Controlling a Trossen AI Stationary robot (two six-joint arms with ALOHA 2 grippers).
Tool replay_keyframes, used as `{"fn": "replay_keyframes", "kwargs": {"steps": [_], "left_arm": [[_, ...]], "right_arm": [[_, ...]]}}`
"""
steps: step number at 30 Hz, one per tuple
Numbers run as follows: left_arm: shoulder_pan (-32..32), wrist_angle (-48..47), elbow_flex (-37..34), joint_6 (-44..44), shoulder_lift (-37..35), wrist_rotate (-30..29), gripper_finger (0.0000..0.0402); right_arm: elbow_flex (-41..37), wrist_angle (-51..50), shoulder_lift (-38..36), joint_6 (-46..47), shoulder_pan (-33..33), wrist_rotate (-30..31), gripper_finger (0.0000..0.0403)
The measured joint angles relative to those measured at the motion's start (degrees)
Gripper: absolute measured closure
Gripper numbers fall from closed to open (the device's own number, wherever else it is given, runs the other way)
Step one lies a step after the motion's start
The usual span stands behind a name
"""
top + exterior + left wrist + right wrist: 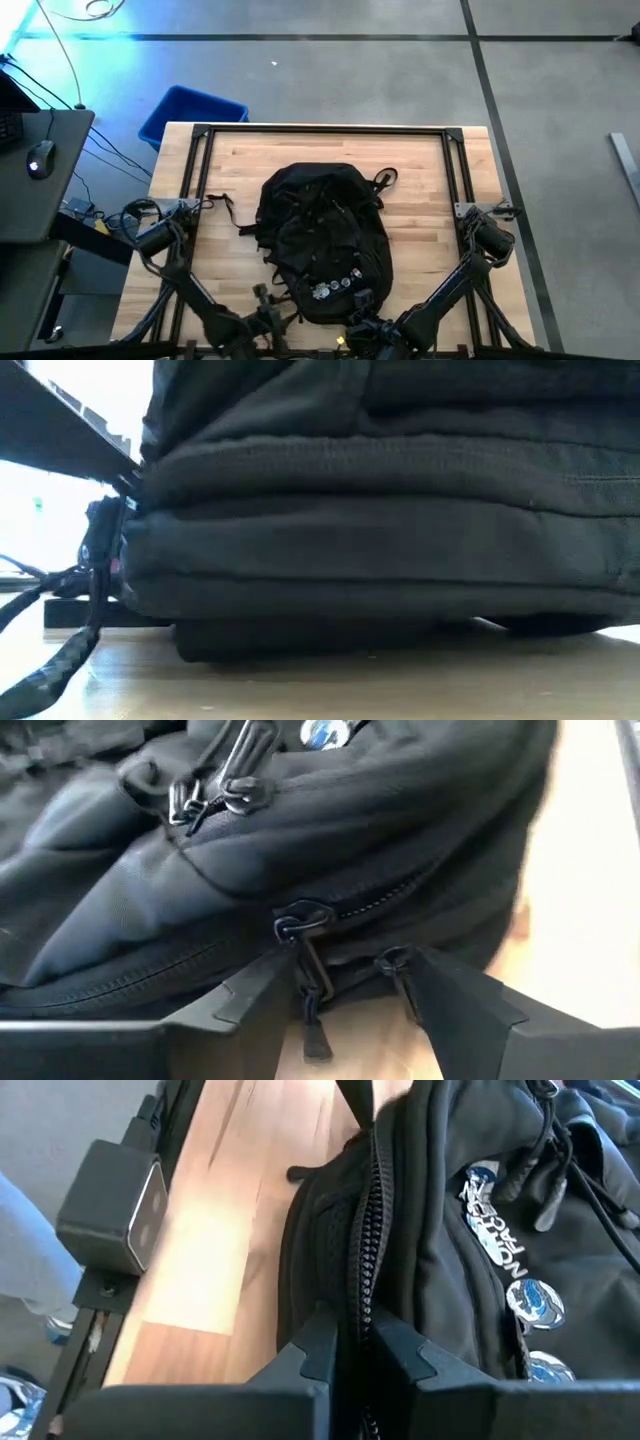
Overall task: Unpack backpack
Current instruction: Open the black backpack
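The black backpack (320, 235) lies flat on the middle of the wooden table, its row of colourful pins (335, 287) toward the near edge. It fills the low view (400, 510). My left gripper (350, 985) is open at the pack's near-left side. Its fingers stand on either side of a hanging zipper pull (312, 1005), and I cannot tell whether they touch it. A second pull (393, 960) sits beside it. My right gripper (357, 1348) is at the near-right side, shut on the pack's zipper line. My right gripper pinches the backpack's zipper track (362, 1295) on its side edge between the two fingers (315, 1345). The fingers lie along the zipper. The pack rests on the table. How far back the fabric reaches between the fingers is hidden by the gripper.
A black frame (320, 130) runs around the table. A blue bin (190, 115) stands on the floor past the far-left corner. A desk with a mouse (40, 160) is at the left. A loose strap (60, 650) trails on the table. A small grey box (110, 1205) sits on the frame.
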Motion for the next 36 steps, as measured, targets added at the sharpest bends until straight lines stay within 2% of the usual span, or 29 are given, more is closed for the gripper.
{"fn": "replay_keyframes", "kwargs": {"steps": [5,11,16,24,28,31,36], "left_arm": [[1.5,-1.2,0.0,-3.6,0.0,0.7,0.0240],[0.3,-7.3,0.8,-8.1,0.0,2.2,0.0287],[0.5,-8.5,0.4,-7.9,0.0,1.9,0.0316],[2.2,-8.9,0.2,-6.3,0.1,-0.4,0.0328],[2.2,-9.8,0.2,-3.7,0.1,-1.5,0.0376],[1.7,-16.2,0.3,-8.4,0.1,-3.0,0.0378],[2.8,-40.3,-0.2,-27.9,0.1,-0.2,0.0378]], "right_arm": [[-0.1,-0.1,0.0,1.1,0.0,0.2,0.0389],[-0.1,0.5,0.0,1.5,0.0,-0.1,0.0389],[-0.1,0.6,0.0,1.5,0.1,-0.1,0.0389],[0.0,0.7,0.0,1.5,0.1,-0.2,0.0389],[0.0,0.8,0.0,1.5,0.0,-0.2,0.0389],[0.0,1.1,0.0,1.5,0.0,-0.1,0.0389],[0.0,1.0,0.1,1.6,0.0,-0.8,0.0389]]}}
